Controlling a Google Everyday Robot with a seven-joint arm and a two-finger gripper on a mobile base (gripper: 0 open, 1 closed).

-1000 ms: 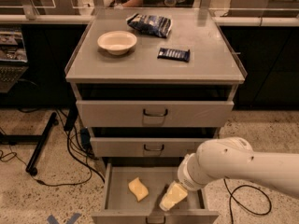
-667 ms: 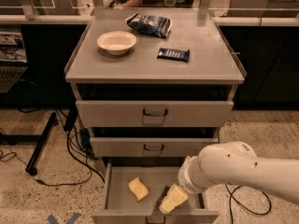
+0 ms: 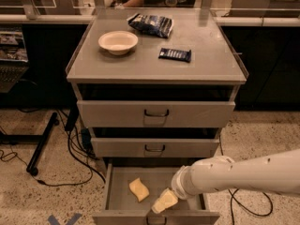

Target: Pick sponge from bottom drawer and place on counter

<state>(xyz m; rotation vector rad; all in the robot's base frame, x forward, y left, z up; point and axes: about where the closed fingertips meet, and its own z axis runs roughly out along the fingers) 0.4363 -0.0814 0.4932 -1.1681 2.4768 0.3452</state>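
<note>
1. The small, pale-yellow, soft flat sponge (image 3: 139, 190) lies on the floor of the lowest grey metal bottom drawer (image 3: 119, 179), which stands pulled open. It rests left of centre, in the same spot as 1 second ago, and nothing touches it.
2. The robot's cream-tipped gripper (image 3: 165, 201), on a thick white arm (image 3: 243, 175), hangs inside that drawer near the front rim. It is just to the right of the sponge and apart from it. I cannot tell whether the jaws are spread or pressed together.
3. Against the view of 1 second ago, the gripper is lower in the drawer and further left, nearer the sponge. The white wrist sits deeper over the drawer's right half. Everything else is where it was.
4. I judge this to be the approach to the grasp, so the pick itself is not yet made. What remains is to close the last gap, take hold, lift clear of the drawer walls and of the 2 drawers above, then carry the sponge up.
5. The flat, matte grey desk (image 3: 140, 67) on top of the 3-drawer cabinet carries a round cream bowl (image 3: 118, 42), a crumpled dark blue snack bag (image 3: 151, 25) and a dark blue wrapped bar (image 3: 175, 55). Its front strip is bare and looks a likely landing place.
6. The sponge is thin and soft, so it may slide on the metal floor or squash if the jaws come at it too high.
</note>
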